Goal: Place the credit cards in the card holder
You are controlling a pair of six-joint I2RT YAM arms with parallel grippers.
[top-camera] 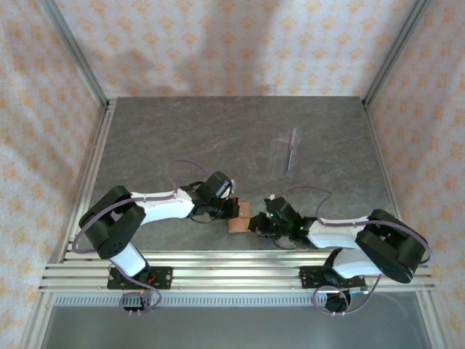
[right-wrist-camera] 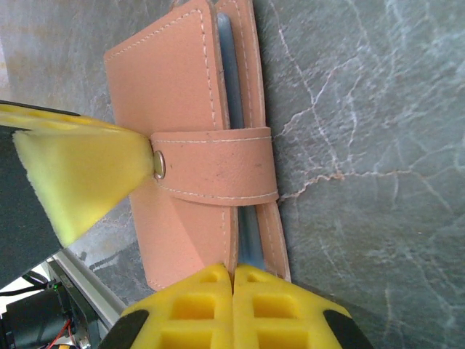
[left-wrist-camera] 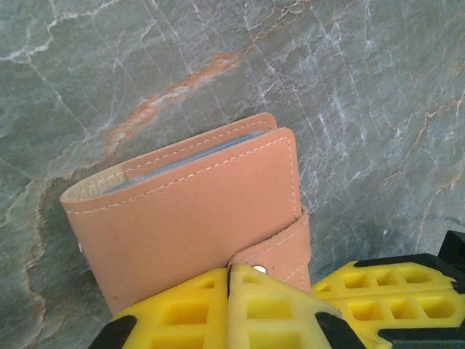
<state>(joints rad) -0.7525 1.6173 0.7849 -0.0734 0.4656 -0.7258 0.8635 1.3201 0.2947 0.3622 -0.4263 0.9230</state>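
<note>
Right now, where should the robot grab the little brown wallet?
Probably pinch the card holder across its two flat covers, coming in from an end clear of the snap tab. It's folded thin, and the tab crosses its middle.

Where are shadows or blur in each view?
Top external: broad soft shadows on the back wall. Left wrist: card holder sharp, faint shadow on the table at its left. Right wrist: top-left corner hazy and pale.

Clear plastic stand (top-camera: pixel 285 151) on grey veined tabletop (top-camera: pixel 167 138), right of centre; patterned walls (top-camera: pixel 218 43) around.
</note>
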